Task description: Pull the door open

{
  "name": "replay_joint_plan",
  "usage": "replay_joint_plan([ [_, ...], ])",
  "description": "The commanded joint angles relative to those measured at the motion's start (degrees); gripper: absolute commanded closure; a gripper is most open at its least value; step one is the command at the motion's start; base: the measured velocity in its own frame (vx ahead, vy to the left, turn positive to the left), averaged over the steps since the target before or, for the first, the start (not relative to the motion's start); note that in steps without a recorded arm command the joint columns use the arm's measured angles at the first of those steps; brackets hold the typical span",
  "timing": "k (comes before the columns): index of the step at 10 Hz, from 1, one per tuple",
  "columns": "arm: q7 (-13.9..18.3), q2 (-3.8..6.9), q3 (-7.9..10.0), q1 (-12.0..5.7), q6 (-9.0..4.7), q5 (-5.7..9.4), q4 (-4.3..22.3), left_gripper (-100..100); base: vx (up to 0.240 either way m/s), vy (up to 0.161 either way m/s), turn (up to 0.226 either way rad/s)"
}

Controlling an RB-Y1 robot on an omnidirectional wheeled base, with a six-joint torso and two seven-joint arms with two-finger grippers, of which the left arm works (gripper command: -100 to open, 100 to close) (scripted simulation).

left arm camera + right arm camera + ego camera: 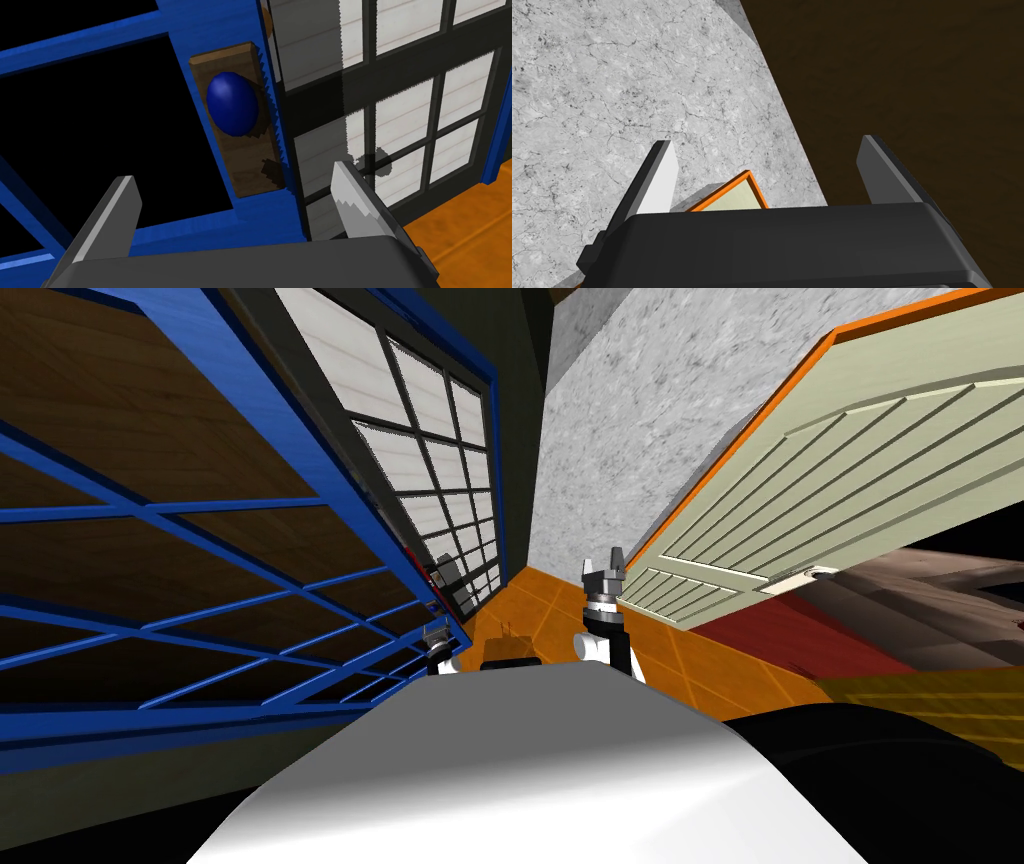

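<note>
The door (250,538) is a blue lattice frame filling the left of the head view. Its round blue knob (232,102) sits on a brown plate (240,165) at the door's free edge. My left gripper (237,200) is open just short of the knob, the knob lying beyond and between the fingers (120,210) without touching them. In the head view the left gripper (437,633) is at the door's lower edge. My right gripper (612,558) is raised in front of the chest, open and holding nothing, as the right wrist view (762,170) confirms.
A dark-barred window (440,468) stands right behind the blue door's edge. A pale green door with an orange edge (850,488) leans in from the right, beside a grey wall (640,418). The floor (560,618) is orange, with a red rug (800,638) to the right.
</note>
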Motion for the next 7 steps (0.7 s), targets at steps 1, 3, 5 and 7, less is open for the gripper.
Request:
replay_joint_plan([
  [1, 2.86, -0.13, -0.54, -0.03, -0.14, 1.22, -0.11, -100, -0.071, 0.004, -0.076],
  [3, 6.09, -0.26, -1.08, -0.03, -0.25, 2.48, -0.31, -100, -0.078, 0.005, -0.052],
  [5, 7.89, -0.34, -1.42, -0.02, -0.31, 3.27, -0.44, -100, -0.053, 0.004, -0.033],
  [7, 9.07, 1.00, -1.45, 0.64, -0.53, 3.20, -0.05, -100, 0.044, -0.006, -0.022],
])
